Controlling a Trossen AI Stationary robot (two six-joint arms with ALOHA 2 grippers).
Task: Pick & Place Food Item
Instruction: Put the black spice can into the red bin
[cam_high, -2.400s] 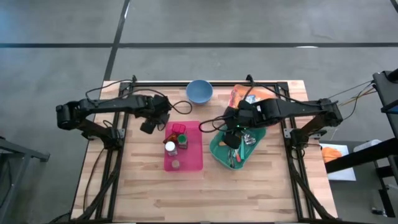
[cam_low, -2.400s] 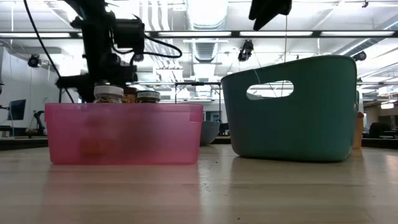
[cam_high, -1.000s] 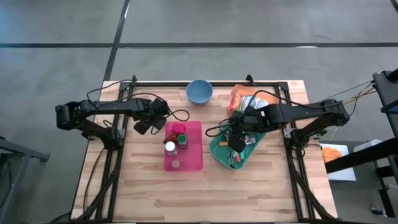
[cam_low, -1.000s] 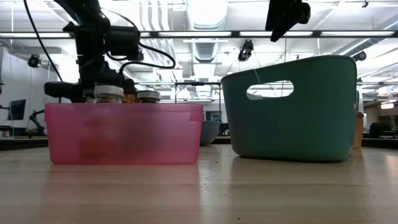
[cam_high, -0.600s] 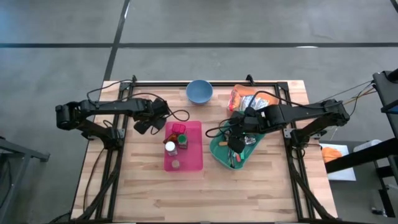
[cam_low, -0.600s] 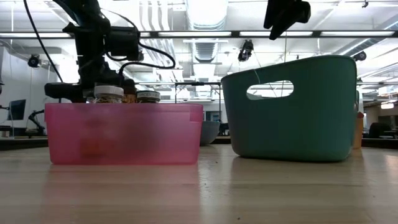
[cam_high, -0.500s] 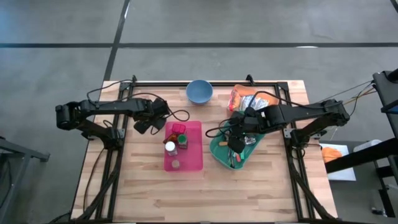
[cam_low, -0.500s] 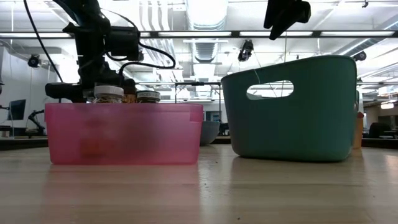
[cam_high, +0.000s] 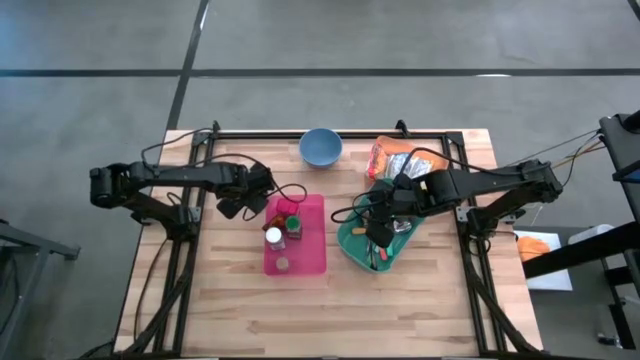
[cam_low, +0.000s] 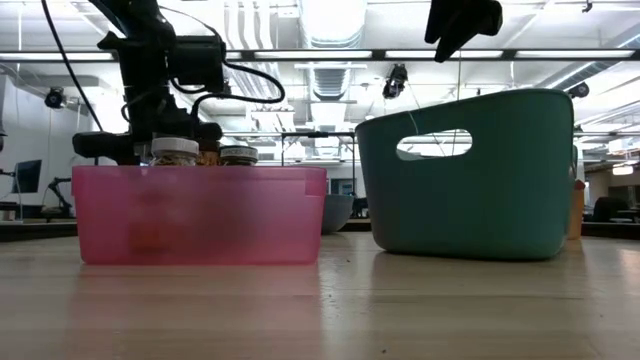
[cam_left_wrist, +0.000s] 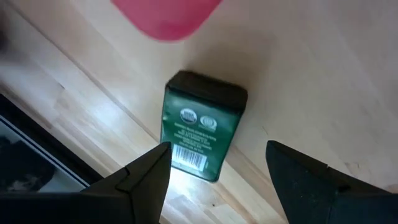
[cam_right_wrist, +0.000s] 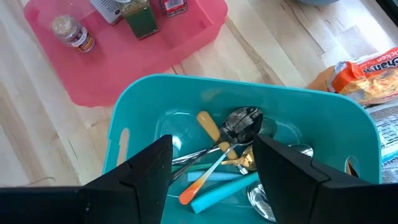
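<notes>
A dark green tin (cam_left_wrist: 202, 127) with a barcode label stands upright on the wooden table, just outside a corner of the pink bin (cam_left_wrist: 168, 15). My left gripper (cam_left_wrist: 217, 177) hangs over it, open. Its fingers point steeply down. In the high view my left gripper (cam_high: 240, 207) hides the tin, beside the far left corner of the pink bin (cam_high: 305, 250). My right gripper (cam_right_wrist: 217, 180) is open and empty above the teal bin (cam_right_wrist: 124, 143), also seen in the high view (cam_high: 377, 235).
The pink bin holds several spice jars (cam_high: 273, 237). The teal bin (cam_high: 345, 240) holds spoons and coloured-handled utensils (cam_right_wrist: 224, 146). A blue bowl (cam_high: 320, 147) stands at the far edge. Snack packets (cam_high: 400, 155) lie at the far right. Bare wood fills the near half of the table.
My left gripper has rolled slightly about its own axis while staying over the green tin. The tin and the bins have kept still; my right gripper has moved a little down and across.
</notes>
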